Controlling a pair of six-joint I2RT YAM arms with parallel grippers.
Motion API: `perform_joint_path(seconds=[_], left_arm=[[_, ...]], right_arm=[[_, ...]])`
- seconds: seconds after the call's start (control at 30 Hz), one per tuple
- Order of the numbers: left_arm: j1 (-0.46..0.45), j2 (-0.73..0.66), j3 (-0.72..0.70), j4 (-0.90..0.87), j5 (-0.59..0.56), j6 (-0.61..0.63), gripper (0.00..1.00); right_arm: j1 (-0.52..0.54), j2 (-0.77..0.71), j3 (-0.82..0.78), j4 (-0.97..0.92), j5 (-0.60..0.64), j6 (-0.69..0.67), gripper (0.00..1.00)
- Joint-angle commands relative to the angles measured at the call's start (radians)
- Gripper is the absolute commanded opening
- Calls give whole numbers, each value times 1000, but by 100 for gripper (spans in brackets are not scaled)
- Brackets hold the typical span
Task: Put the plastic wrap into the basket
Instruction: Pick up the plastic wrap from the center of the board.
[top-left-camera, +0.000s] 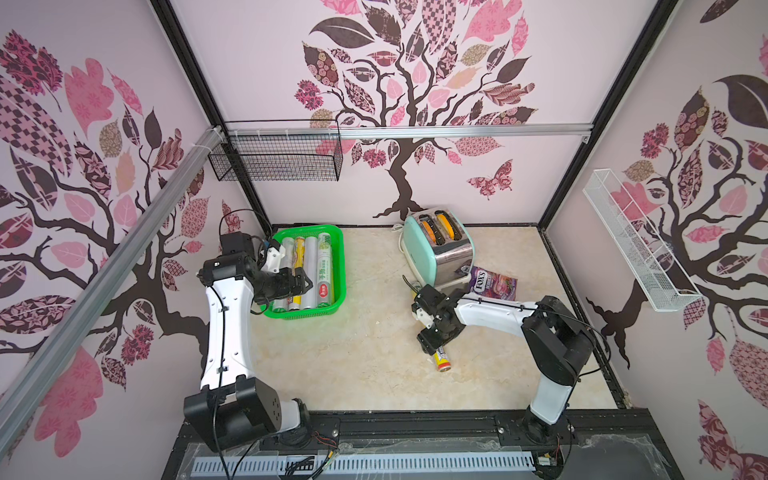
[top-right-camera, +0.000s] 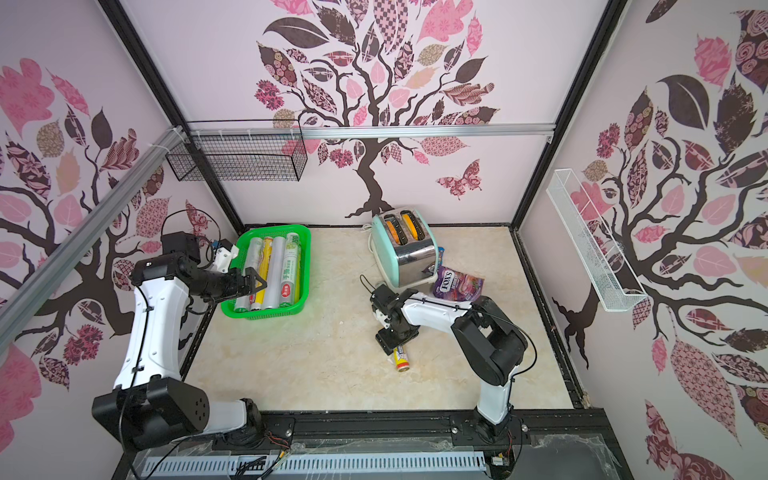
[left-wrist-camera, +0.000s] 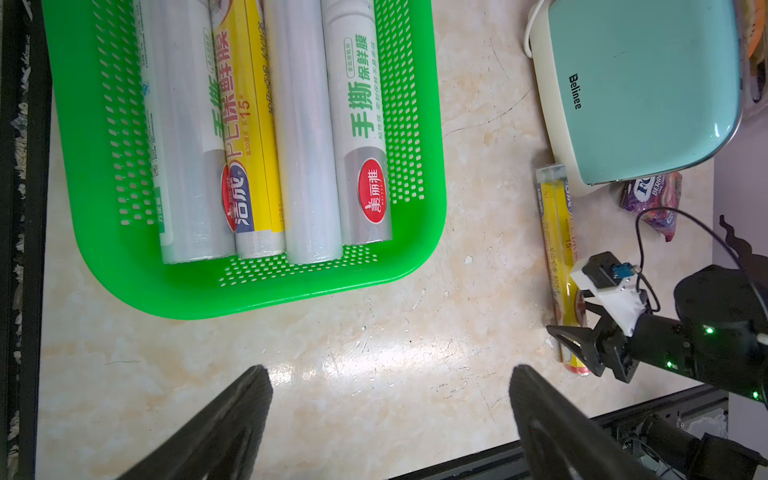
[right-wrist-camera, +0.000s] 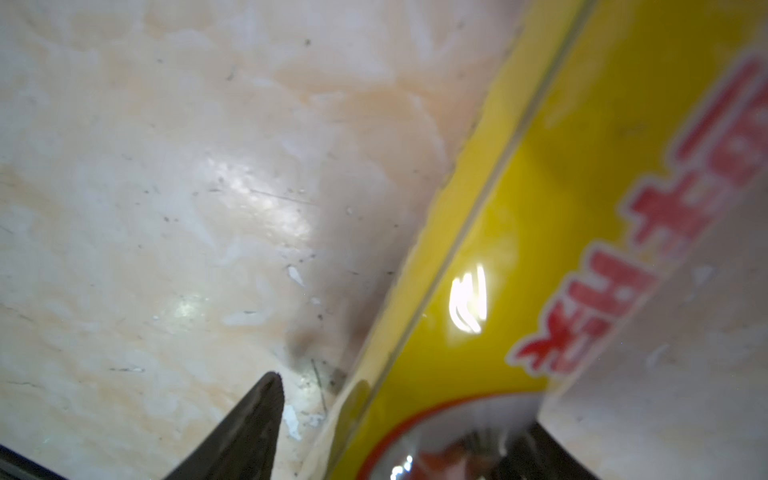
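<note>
1. The left gripper (left-wrist-camera: 390, 399) hangs above the bright green perforated plastic basket (top-left-camera: 341, 266), well to the left of the mint-green and chrome two-slot toaster (top-left-camera: 449, 257). Its black fingers (left-wrist-camera: 232, 424) are spread wide with nothing between them.
2. The basket stands on the cream marble-look desk (top-left-camera: 365, 353), left of the toaster. It holds four long plastic-wrap rolls lying side by side: a clear roll with green print (left-wrist-camera: 183, 145), a yellow roll with red lettering (left-wrist-camera: 249, 137), a plain silvery roll (left-wrist-camera: 303, 145) and a white roll with a red oval badge (left-wrist-camera: 361, 124).
3. A fifth roll, the yellow roll on the desk (top-left-camera: 441, 360), lies in front of the toaster with its far end close to the toaster's base.
4. The right gripper (right-wrist-camera: 403, 403) straddles that roll at the end farther from the toaster. In the right wrist view one finger (right-wrist-camera: 249, 428) stands clear of the wrap, bare desk showing between them, so the fingers are parted and not clamped.
5. A purple FOX'S candy bag (top-left-camera: 493, 284) lies just beside the toaster, on its right.
</note>
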Motion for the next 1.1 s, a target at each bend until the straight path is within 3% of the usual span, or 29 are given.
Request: perform_joint_path(seconds=[0.0, 0.23, 0.63, 1.07], left_arm=[[2, -23, 23, 0, 22, -10, 94], [2, -47, -30, 28, 83, -47, 94], [-33, -50, -63, 127, 396, -208, 94], [-230, -8, 12, 317, 546, -378, 96]], right_arm=[[9, 48, 3, -6, 6, 45, 66], [15, -55, -36, 101, -62, 109, 48], [14, -320, -98, 375, -250, 293, 43], [26, -545, -277, 1049, -235, 631, 41]])
